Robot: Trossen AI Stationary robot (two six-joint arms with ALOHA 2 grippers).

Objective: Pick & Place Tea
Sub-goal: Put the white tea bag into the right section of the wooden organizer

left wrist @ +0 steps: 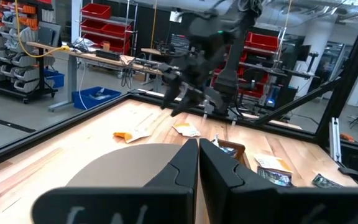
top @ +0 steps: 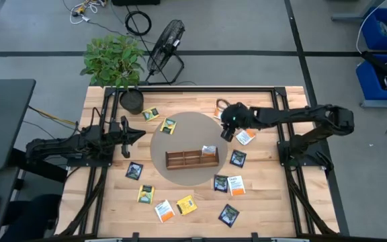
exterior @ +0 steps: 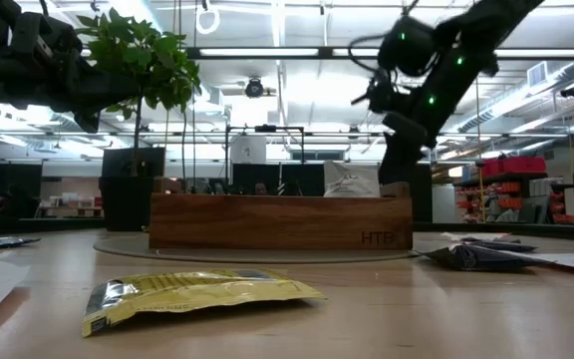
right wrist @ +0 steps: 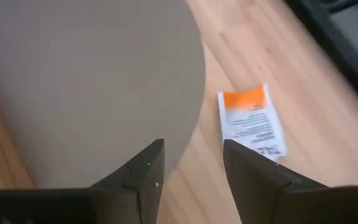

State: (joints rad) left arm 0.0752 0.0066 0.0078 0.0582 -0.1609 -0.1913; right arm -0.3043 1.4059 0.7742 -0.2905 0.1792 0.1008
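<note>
The left gripper (top: 138, 134) waited at the table's (top: 267, 202) left side, level with the round grey mat (top: 193, 134), its fingers (left wrist: 229, 177) pressed together on nothing; its wrist view showed that closure plainly. At the mat's middle stood the wooden tray (top: 192, 158), with one white sachet (top: 209, 150) upright in its right-hand end; the low view showed that sachet (exterior: 351, 179) rising above the tray's front wall (exterior: 279, 221). The right gripper (top: 226, 132) hung over the mat's right edge, fingers (right wrist: 143, 171) apart and empty; its wrist view showed a white-and-orange sachet (right wrist: 251, 121) lying flat on the wood just beside the mat. The other sachets lay scattered around the mat: yellow (top: 168, 125), black with green labels (top: 134, 171), white-and-orange (top: 164, 211). A crumpled yellow one (exterior: 192, 294) lay nearest the low camera. A potted plant (top: 115, 62) stood at the table's far left corner; a fan (top: 164, 48) stood on the floor beyond.
</note>
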